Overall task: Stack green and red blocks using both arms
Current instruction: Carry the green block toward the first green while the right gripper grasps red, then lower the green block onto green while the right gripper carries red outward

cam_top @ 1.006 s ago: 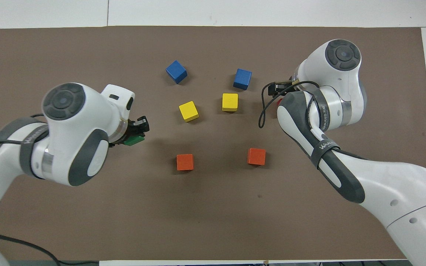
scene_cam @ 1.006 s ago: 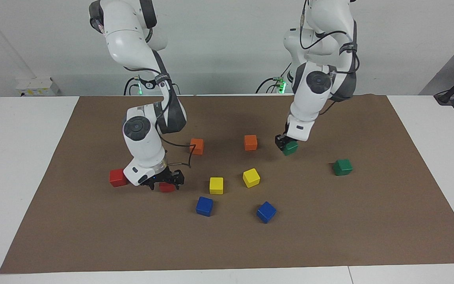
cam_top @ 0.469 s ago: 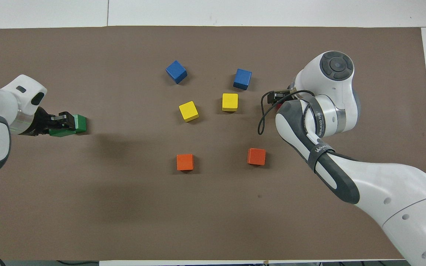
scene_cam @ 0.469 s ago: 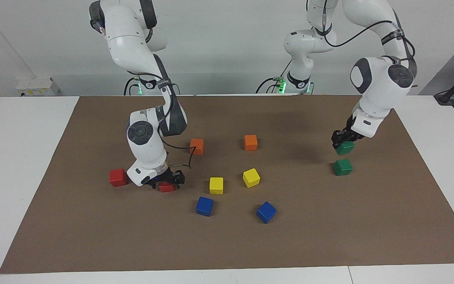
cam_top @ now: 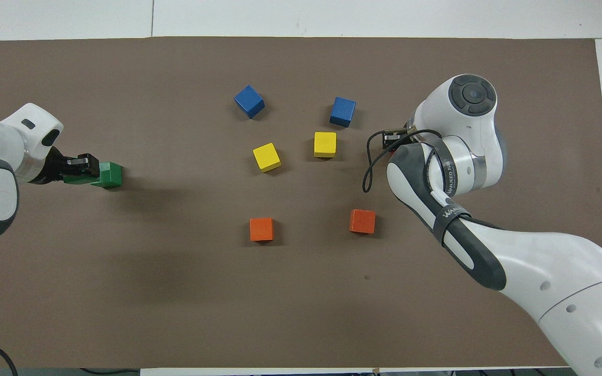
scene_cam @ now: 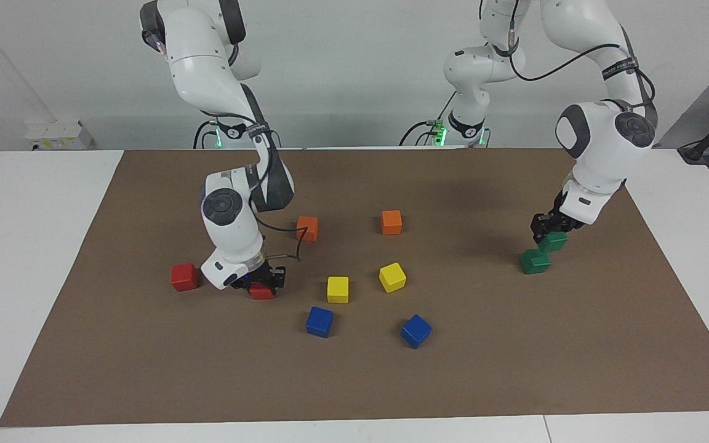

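A glossy green cube (scene_cam: 554,240) is clamped by the left gripper (scene_cam: 545,229) above another green cube (scene_cam: 535,262); a red cube (scene_cam: 261,291) is gripped by the right gripper (scene_cam: 260,282).

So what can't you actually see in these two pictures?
- Overhead view: the loose glossy red cube is hidden under the right arm.
- Overhead view: the second red cube, at the right hand, is almost covered by that arm.
- Both views: whether the dark green cube in the left hand touches the green cube on the mat; they overlap.
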Motion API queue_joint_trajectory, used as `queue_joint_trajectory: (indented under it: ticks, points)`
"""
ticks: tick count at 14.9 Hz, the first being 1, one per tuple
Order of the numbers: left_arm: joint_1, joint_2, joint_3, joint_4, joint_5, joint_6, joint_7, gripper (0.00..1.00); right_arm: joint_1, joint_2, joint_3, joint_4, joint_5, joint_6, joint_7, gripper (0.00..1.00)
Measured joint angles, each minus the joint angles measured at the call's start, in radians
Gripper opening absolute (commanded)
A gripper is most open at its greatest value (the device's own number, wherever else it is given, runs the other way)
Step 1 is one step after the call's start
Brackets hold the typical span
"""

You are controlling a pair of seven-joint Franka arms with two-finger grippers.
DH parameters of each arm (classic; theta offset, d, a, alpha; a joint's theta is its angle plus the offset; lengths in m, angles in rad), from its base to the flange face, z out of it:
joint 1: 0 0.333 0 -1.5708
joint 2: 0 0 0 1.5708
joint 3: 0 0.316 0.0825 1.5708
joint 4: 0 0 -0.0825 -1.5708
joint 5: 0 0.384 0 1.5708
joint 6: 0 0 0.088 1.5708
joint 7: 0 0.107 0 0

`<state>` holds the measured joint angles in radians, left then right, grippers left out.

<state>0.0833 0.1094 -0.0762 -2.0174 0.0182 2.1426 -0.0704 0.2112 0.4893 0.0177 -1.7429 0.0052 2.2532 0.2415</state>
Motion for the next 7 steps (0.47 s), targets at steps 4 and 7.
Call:
queue_joint_trajectory:
  ticks: [4,7]
  points:
    - [0.0,0.047,-0.001,0.032,0.018,0.005,0.017,0.0,-0.035,-0.041,-0.009,0.048,-0.019,-0.111,-0.107,0.0]
    - [0.0,0.064,-0.003,0.04,0.018,0.014,0.025,0.0,-0.128,-0.096,-0.012,0.065,-0.021,-0.16,-0.264,0.0]
